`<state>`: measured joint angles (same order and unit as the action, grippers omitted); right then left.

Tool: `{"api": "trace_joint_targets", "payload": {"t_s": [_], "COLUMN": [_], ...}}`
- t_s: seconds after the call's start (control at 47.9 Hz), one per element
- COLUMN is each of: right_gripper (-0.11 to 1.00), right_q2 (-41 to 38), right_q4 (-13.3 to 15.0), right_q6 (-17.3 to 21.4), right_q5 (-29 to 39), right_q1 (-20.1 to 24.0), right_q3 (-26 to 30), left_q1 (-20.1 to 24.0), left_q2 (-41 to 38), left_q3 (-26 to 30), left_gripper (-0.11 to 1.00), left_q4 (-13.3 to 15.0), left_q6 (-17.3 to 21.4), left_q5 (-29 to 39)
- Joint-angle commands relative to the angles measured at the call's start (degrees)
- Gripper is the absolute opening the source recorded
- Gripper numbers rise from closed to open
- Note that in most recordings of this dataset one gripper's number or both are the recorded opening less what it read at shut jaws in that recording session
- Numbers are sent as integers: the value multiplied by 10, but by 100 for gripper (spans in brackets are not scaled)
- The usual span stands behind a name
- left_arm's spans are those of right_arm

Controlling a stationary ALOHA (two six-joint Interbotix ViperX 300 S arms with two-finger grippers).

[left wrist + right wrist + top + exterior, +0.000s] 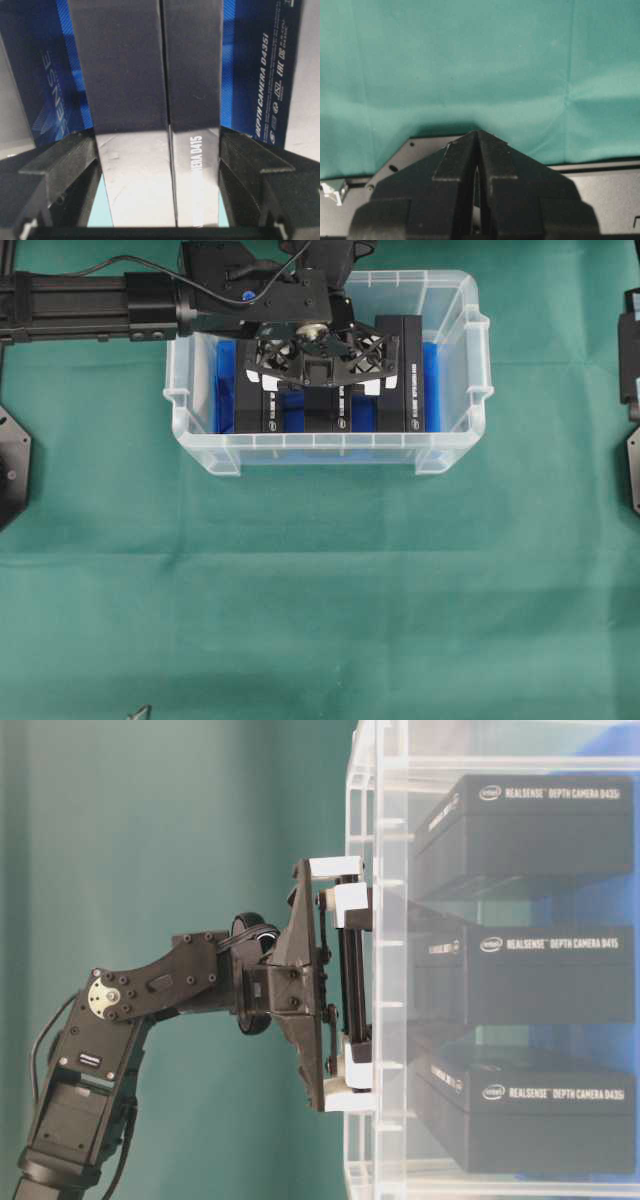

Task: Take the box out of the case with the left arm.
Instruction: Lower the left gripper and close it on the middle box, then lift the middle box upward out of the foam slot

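In the left wrist view, one black RealSense box (165, 100) standing in the case (455, 430) at upper centre is bracketed by the left claw (160, 165), fingers apart, not visibly clamped.

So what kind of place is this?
Probably a robot lab: a green cloth covers the table, a black robot arm reaches into a clear case of depth-camera boxes.

overhead: straight down, far | table-level: sideways, near case (385, 970) | wrists: close; overhead/table-level share case
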<state>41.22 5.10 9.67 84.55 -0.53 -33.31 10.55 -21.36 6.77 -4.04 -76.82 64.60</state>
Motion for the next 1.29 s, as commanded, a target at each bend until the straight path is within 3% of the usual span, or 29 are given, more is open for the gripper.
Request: {"api": "trace_joint_targets", "payload": {"t_s": [0.0, 0.564, 1.274], "right_gripper": [2, 2, 2], "right_q2": [1, 1, 2], "right_q4": [1, 1, 3], "right_q6": [-1, -4, -3], "right_q5": [-4, -4, -4], "right_q1": [-1, -1, -1], "right_q3": [5, 5, 5], "left_q1": [-3, -4, -4], "left_q2": [19, 49, 64], "left_q3": [11, 34, 243], "left_gripper": [62, 62, 62], "left_q4": [2, 5, 6], "left_q6": [0, -24, -5], "left_q5": [-8, 30, 243]}}
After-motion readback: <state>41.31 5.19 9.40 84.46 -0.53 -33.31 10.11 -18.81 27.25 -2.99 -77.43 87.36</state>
